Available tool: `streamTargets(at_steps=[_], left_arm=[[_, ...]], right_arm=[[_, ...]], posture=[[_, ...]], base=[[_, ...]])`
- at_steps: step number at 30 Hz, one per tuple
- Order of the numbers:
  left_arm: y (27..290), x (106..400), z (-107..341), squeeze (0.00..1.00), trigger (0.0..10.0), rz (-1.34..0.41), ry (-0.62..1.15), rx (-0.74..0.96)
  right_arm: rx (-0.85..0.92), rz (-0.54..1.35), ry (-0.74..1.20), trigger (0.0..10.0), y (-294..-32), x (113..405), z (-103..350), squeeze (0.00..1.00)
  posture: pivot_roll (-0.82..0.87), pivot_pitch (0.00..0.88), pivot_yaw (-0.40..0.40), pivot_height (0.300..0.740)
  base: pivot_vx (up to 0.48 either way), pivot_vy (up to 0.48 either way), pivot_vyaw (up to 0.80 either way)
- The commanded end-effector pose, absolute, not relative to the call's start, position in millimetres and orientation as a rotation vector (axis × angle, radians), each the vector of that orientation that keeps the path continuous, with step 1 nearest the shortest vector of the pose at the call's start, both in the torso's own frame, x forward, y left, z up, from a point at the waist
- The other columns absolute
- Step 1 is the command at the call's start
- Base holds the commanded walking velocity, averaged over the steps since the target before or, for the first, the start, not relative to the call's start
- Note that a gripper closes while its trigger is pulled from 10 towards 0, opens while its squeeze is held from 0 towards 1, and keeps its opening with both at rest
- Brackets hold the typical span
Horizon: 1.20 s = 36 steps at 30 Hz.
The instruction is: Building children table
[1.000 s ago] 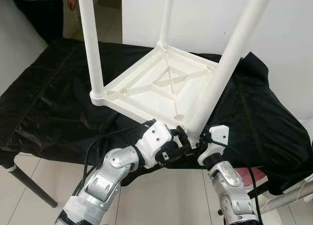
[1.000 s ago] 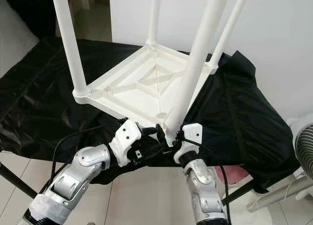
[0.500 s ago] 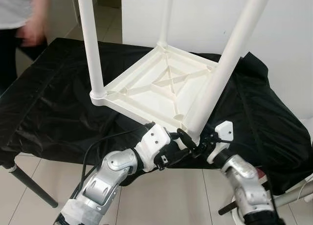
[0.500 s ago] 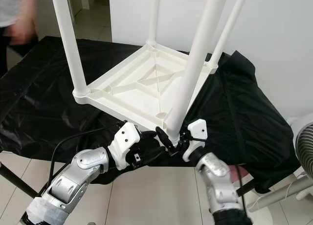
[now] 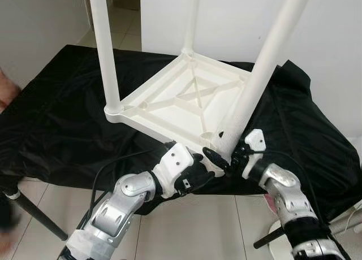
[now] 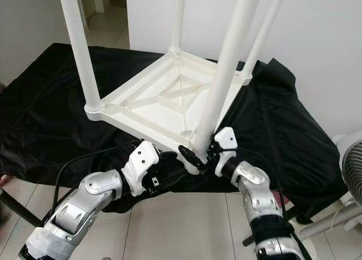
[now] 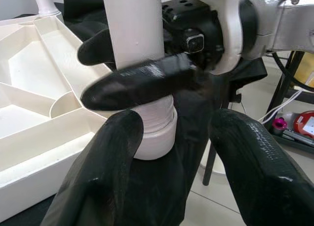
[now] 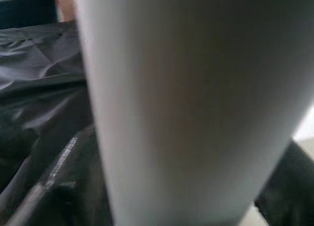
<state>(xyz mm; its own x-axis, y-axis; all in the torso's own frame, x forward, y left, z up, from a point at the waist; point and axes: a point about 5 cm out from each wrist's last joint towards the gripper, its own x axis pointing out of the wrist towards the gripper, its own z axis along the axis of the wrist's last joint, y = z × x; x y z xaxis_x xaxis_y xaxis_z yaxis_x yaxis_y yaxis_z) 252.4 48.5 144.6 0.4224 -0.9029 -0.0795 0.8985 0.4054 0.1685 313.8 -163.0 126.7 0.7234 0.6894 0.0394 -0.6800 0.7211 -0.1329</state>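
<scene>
Left eye view is showing the tabletop [image 5: 175,104] lying upside down on the black cloth [image 5: 56,118] with four legs standing, while the right gripper [image 7: 135,71] is clasping the near leg [image 5: 254,85] above its socket and the left gripper [image 7: 184,152] is waiting wide beneath, suggesting final tightening.
</scene>
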Motion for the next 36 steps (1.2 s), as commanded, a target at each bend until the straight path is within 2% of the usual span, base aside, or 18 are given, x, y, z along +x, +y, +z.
streamTargets(at_steps=[1, 2, 16, 17, 18, 21, 24, 29, 32, 36], left_arm=[[46.4, 248.4, 145.2, 0.0, 10.0, -1.185, -0.021, 0.19], [47.4, 248.0, 144.9, 0.0, 10.0, -1.182, -0.017, 0.187], [49.4, 245.6, 144.0, 0.0, 10.0, -1.175, -0.001, 0.177], [49.0, 245.4, 143.6, 0.0, 10.0, -1.177, 0.002, 0.174], [48.7, 244.9, 142.6, 0.0, 10.0, -1.179, 0.007, 0.173], [48.5, 244.4, 141.9, 0.0, 10.0, -1.18, 0.012, 0.169], [45.8, 242.0, 140.5, 0.0, 10.0, -1.184, 0.019, 0.159], [44.9, 240.5, 139.4, 0.0, 10.0, -1.186, 0.026, 0.154], [46.1, 238.9, 138.9, 0.0, 10.0, -1.182, 0.03, 0.149], [46.3, 238.6, 138.8, 0.0, 10.0, -1.181, 0.032, 0.147]], right_arm=[[-0.126, 0.75, -0.078, 3.4, -166.4, 314.3, 123.9, 0.0], [-0.124, 0.748, -0.075, 0.0, -167.8, 315.2, 123.2, 0.0], [-0.051, 0.723, -0.065, 0.0, -174.8, 311.8, 117.0, 0.0], [0.011, 0.703, -0.07, 10.0, -172.4, 310.2, 117.3, 0.0], [0.063, 0.673, -0.07, 10.0, -169.5, 308.6, 116.9, 0.0], [0.07, 0.628, -0.071, 10.0, -165.3, 307.2, 116.0, 0.0], [-0.018, 0.491, -0.057, 10.0, -155.1, 304.8, 112.4, 0.0], [0.0, 0.436, -0.076, 10.0, -145.9, 300.1, 114.9, 0.0], [0.05, 0.238, -0.058, 10.0, -132.0, 290.1, 112.1, 0.0], [0.069, 0.115, -0.03, 10.0, -129.0, 285.4, 107.4, 0.0]], posture=[[0.02, 0.0, -0.062, 0.74], [0.02, 0.0, -0.066, 0.74], [0.01, 0.01, -0.064, 0.74], [0.01, 0.014, -0.063, 0.74], [0.0, 0.017, -0.062, 0.74], [0.0, 0.019, -0.062, 0.74], [0.0, 0.025, -0.064, 0.74], [0.0, 0.031, -0.065, 0.74], [0.0, 0.037, -0.068, 0.74], [0.0, 0.038, -0.071, 0.74]], base=[[0.0, 0.0, 0.0], [0.0, 0.0, 0.0], [0.0, 0.0, 0.0], [0.0, 0.0, 0.0], [0.0, 0.0, 0.0], [0.0, 0.0, 0.0], [0.0, 0.0, 0.0], [0.0, 0.0, 0.0], [0.0, 0.0, 0.0], [0.0, 0.0, 0.0]])
